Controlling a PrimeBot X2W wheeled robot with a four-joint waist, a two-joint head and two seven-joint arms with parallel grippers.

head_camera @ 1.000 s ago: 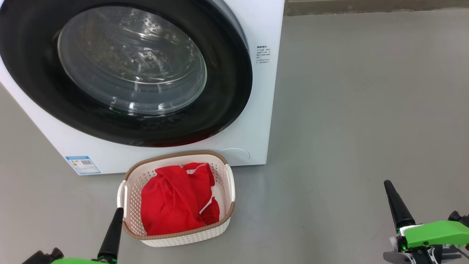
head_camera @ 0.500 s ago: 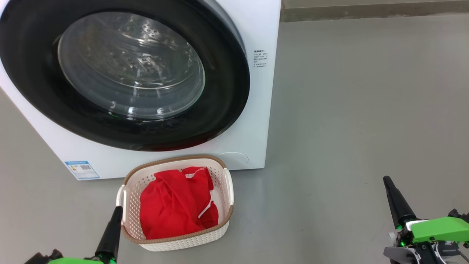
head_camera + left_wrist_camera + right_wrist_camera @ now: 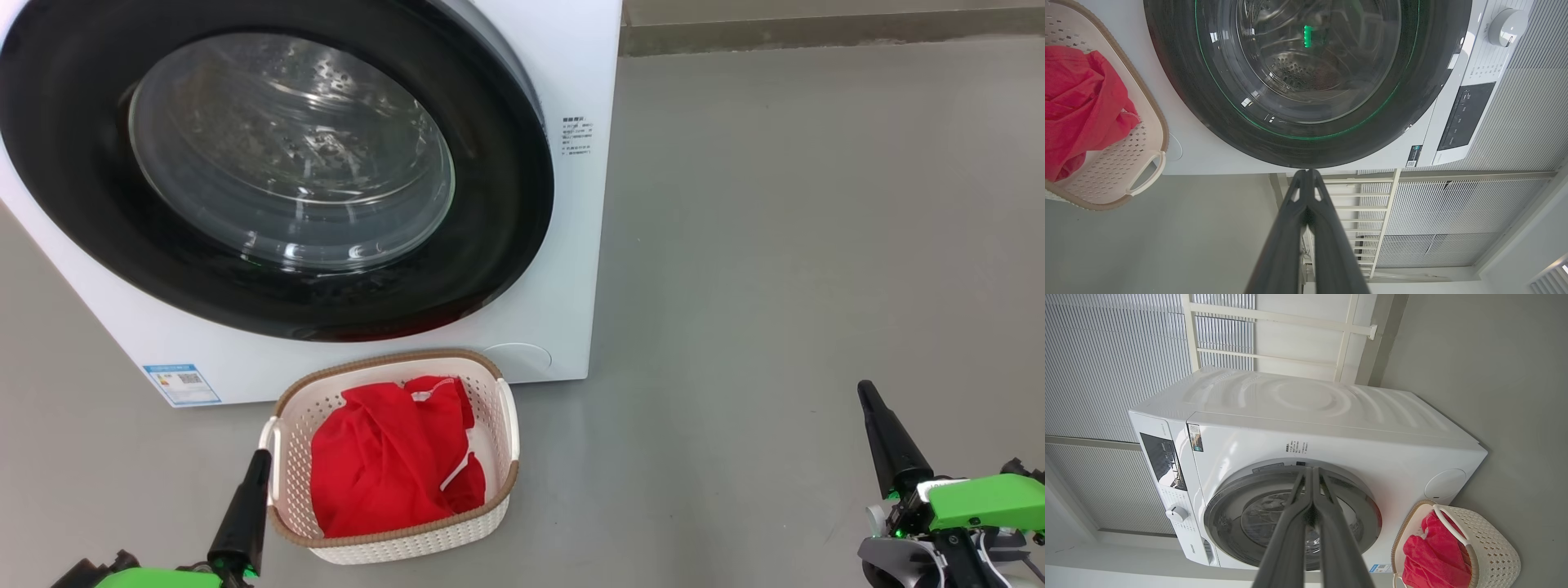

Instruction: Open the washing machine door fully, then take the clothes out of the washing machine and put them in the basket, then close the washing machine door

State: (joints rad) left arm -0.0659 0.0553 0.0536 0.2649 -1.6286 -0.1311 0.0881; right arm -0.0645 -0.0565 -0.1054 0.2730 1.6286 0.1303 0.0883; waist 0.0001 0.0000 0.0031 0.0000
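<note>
The washing machine fills the upper left of the head view, and its door lies closed flat against the front, black rim around clear glass. On the floor before it stands the cream basket, holding the red clothes. My left gripper is shut and empty at the basket's left side. My right gripper is shut and empty, far right over bare floor. The left wrist view has the door, basket and clothes; the right wrist view has the machine, door and basket.
Grey floor stretches open to the right of the machine. A wall base runs along the far edge. Ribbed wall panels and a white rail frame stand behind the machine. A control panel with a knob is on the machine's front.
The head view has drifted, so machine and basket sit slightly lower and further left in the frame. Both grippers stay shut; the right one appears a little higher.
</note>
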